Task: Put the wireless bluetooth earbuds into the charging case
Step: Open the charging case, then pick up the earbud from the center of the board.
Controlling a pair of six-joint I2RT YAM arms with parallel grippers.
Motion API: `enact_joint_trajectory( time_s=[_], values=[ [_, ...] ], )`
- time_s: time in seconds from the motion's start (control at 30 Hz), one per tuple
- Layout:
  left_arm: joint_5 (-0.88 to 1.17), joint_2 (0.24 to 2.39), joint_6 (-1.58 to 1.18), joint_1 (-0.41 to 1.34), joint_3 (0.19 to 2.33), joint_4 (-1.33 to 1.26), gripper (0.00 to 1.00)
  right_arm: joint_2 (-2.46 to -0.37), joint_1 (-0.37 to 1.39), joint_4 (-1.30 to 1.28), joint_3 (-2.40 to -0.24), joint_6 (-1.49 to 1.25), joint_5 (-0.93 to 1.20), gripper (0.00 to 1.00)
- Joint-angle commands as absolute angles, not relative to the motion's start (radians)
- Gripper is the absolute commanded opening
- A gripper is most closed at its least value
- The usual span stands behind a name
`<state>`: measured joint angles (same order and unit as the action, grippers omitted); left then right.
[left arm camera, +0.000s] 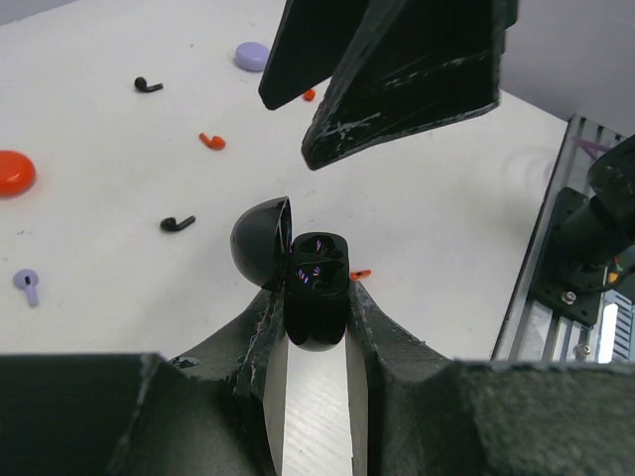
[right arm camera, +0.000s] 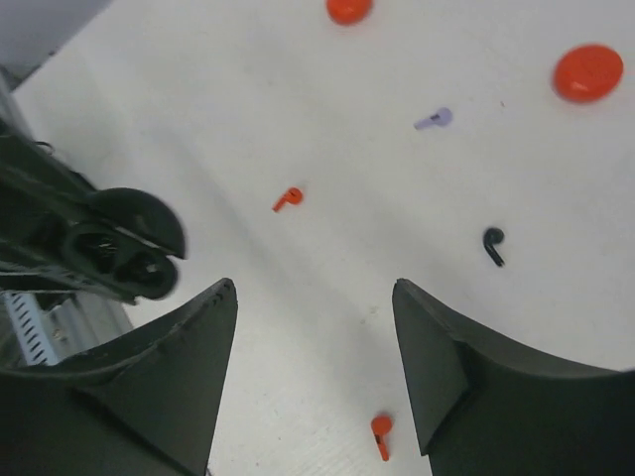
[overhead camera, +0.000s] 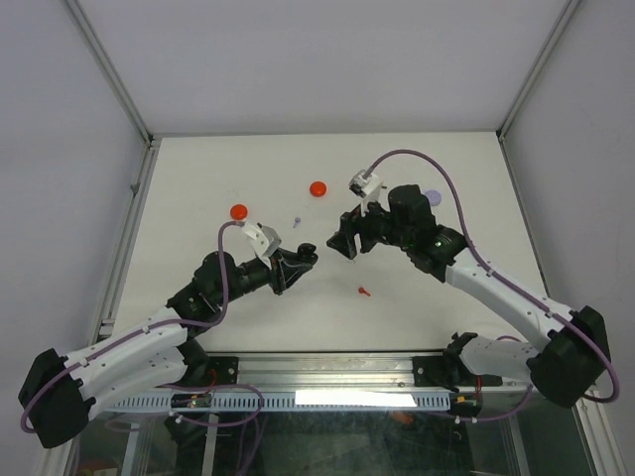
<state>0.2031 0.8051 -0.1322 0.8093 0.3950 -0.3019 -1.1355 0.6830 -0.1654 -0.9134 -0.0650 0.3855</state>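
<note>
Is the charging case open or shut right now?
Open: the lid stands swung back, baring the inside of the charging case gripped by the left tool.

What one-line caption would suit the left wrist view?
Left gripper holds the open black charging case; loose earbuds lie scattered on the white table.

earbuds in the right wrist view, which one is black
The black earbud, right of centre, the only dark one. The lavender earbud lies above it, one red earbud left of centre, the other red earbud near the bottom edge.
</note>
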Motion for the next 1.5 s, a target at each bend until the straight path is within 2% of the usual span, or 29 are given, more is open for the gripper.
enact_joint_trajectory(
  time_s=[0.0, 0.33, 0.73, 0.97, 1.47],
  values=[
    [0.102, 0.775, -0.096, 0.795, 0.467, -0.239, 0.00, -1.227, 0.679, -0.248, -0.978, -0.042, 0.185, 0.67],
    [0.075, 0.786, -0.066, 0.712, 0.568, -0.155, 0.00, -1.494, 0.676, -0.247, -1.068, -0.038, 0.018, 0.63],
    [0.214, 0.817, 0.022, 0.538, 0.581, -0.192, 0.00, -1.770, 0.660, -0.245, -1.224, -0.066, -0.056, 0.53],
    [0.296, 0.799, -0.003, 0.460, 0.575, -0.208, 0.00, -1.867, 0.655, -0.253, -1.289, -0.088, -0.069, 0.50],
    [0.318, 0.752, 0.020, 0.443, 0.552, -0.209, 0.00, -1.946, 0.655, -0.324, -1.316, -0.126, -0.070, 0.35]
  ],
)
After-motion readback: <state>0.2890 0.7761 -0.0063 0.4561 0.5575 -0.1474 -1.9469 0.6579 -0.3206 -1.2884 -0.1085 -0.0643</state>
